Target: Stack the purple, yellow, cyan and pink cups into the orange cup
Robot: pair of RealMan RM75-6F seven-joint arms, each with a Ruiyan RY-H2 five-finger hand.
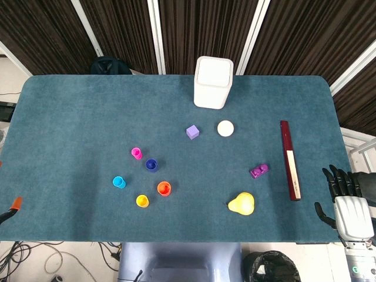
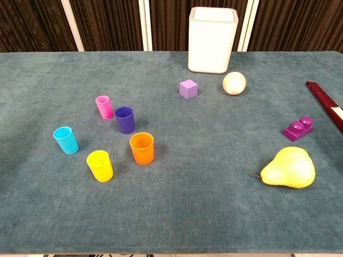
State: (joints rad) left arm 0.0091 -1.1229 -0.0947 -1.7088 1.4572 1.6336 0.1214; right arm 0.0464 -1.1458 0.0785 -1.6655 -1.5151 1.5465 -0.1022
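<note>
Five small cups stand upright and apart on the left half of the blue table. The orange cup (image 1: pixel 164 188) (image 2: pixel 142 148) is empty, with the yellow cup (image 1: pixel 142 201) (image 2: pixel 100 166) to its front left. The cyan cup (image 1: pixel 118 182) (image 2: pixel 66 140) is furthest left. The dark purple cup (image 1: pixel 151 165) (image 2: pixel 124 119) stands behind the orange one, and the pink cup (image 1: pixel 136 153) (image 2: pixel 104 107) is just beyond it. My right hand (image 1: pixel 346 197) hangs off the table's right edge, its fingers apart and holding nothing, far from the cups. My left hand shows only at the left edge of the head view.
A white bin (image 1: pixel 212 82) stands at the back centre, with a lilac cube (image 1: pixel 192 131) and a white ball (image 1: pixel 225 128) in front of it. On the right lie a dark red bar (image 1: pixel 289 160), a purple brick (image 1: pixel 258 171) and a yellow pear (image 1: pixel 242 204).
</note>
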